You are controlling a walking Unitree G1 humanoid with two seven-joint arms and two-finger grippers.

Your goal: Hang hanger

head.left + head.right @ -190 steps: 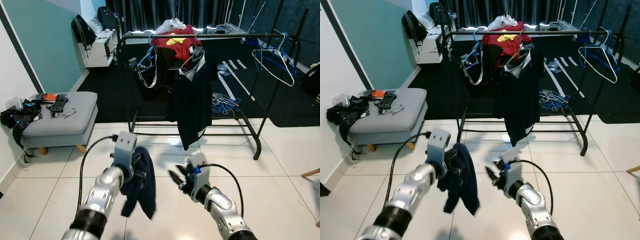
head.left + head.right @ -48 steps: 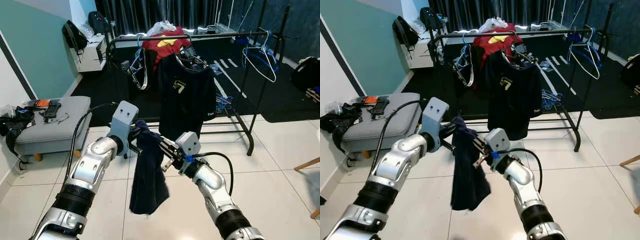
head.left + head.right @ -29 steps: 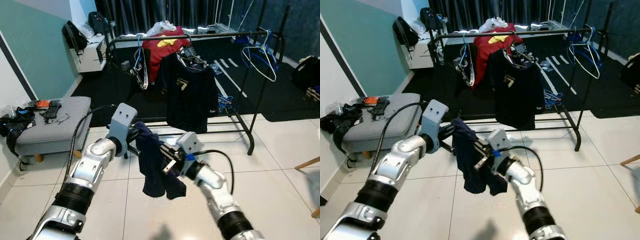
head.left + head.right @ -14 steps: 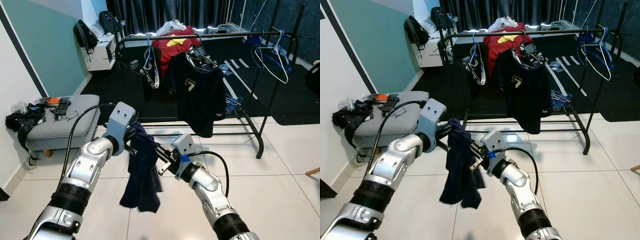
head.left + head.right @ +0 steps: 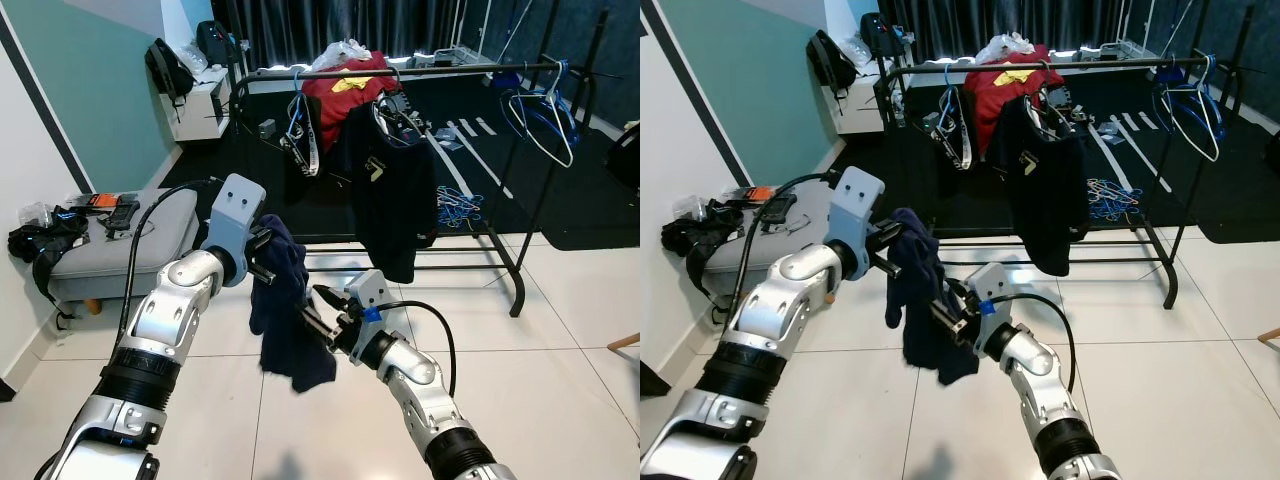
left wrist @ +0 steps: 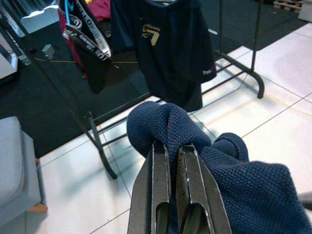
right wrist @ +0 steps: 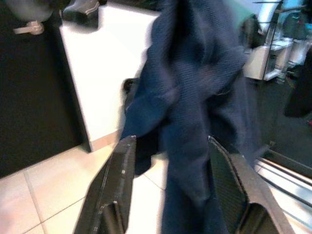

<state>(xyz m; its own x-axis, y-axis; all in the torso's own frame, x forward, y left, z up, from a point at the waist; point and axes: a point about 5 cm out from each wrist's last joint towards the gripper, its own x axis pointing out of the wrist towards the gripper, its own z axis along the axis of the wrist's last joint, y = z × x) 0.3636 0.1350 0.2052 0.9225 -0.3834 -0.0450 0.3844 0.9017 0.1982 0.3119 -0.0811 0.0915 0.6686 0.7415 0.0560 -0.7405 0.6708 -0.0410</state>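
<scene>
A navy knit garment [image 5: 285, 310] hangs from my left gripper [image 5: 262, 252], which is shut on its bunched top at chest height; the left wrist view has the fingers [image 6: 161, 165] pinching the cloth [image 6: 243, 190]. My right gripper [image 5: 314, 308] is open, right beside the garment's lower half, and in the right wrist view its spread fingers [image 7: 122, 161] frame the cloth [image 7: 195, 83]. I cannot make out a hanger inside the garment. Behind stands the black clothes rail [image 5: 450, 68] with a red garment [image 5: 345, 90], a black T-shirt [image 5: 395, 190] and blue and white hangers [image 5: 540, 110].
A grey ottoman [image 5: 120, 240] with small items and a black bag stands at the left by the wall. The rail's feet [image 5: 515, 290] rest where white tiles meet dark carpet. Loose hangers [image 5: 455, 210] lie under the rail. A chair leg [image 5: 625, 342] pokes in at far right.
My right gripper's fingers have spread open beside the navy garment. The garment has swung and hangs more bunched under the left gripper. The black T-shirt on the rail has turned slightly.
</scene>
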